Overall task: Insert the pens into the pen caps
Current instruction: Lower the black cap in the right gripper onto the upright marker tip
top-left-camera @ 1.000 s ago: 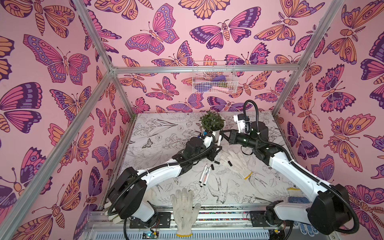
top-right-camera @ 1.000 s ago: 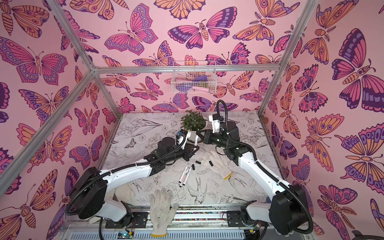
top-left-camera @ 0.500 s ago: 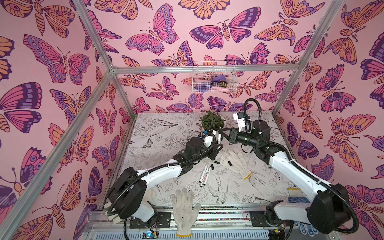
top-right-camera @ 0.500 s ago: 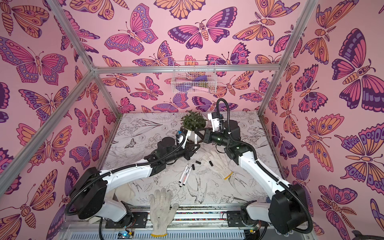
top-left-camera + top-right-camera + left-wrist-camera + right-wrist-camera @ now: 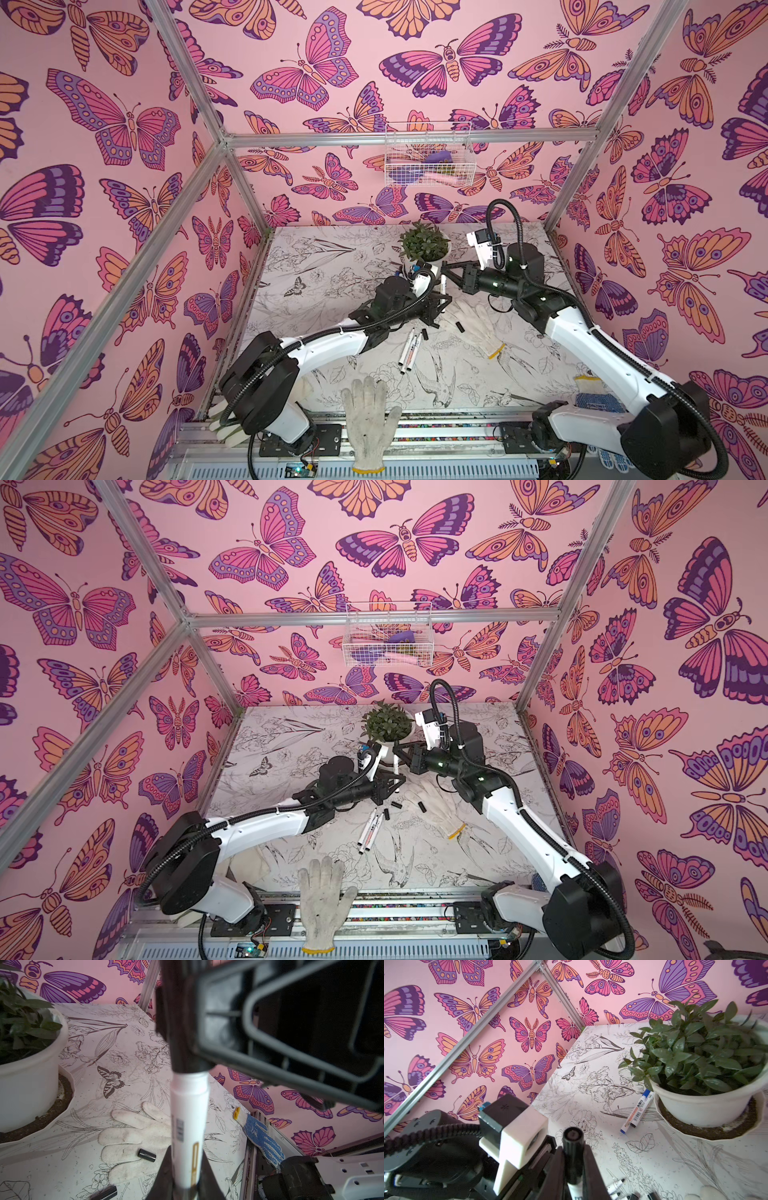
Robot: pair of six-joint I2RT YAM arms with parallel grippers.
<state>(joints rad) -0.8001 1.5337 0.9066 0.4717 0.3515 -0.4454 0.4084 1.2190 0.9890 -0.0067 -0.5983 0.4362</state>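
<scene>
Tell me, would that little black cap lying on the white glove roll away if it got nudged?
Probably yes: the black cap is a smooth, short cylinder lying on its side, so it may roll. The knitted white glove beneath looks soft, which might slow it. Being small plastic, it is likely very light.

Held pen (image 5: 190, 1126) blurred, rear end cut off at picture edge; tip hidden inside cap (image 5: 572, 1153).
</scene>
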